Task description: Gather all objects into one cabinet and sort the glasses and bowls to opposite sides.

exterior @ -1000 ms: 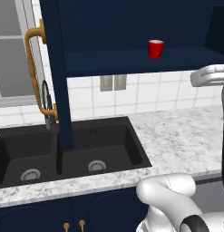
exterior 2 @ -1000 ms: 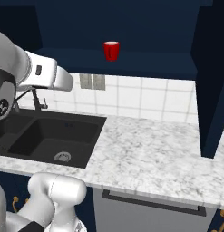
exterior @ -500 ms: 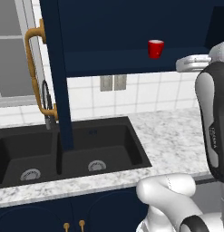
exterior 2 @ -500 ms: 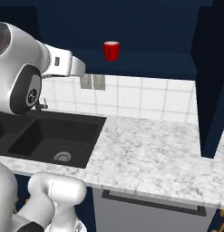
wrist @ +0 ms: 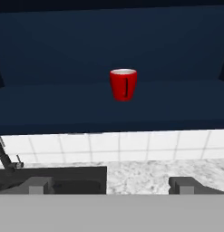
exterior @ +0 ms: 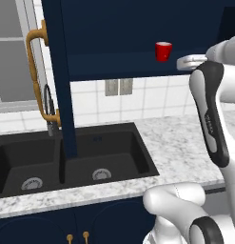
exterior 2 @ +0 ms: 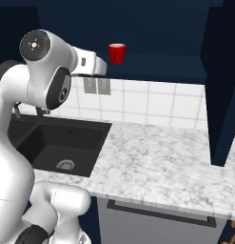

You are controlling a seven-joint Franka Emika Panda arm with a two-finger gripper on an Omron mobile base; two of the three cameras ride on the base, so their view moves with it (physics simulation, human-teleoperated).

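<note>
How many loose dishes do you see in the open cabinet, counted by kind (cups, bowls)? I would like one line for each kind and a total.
Cups: 1, the red cup standing upright on the shelf of the cabinet
Bowls: 0
Total: 1

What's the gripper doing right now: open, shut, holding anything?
Gripper: open, jaws spread wide and holding nothing; it faces the red cup, which stands apart from it on the cabinet shelf.
</note>
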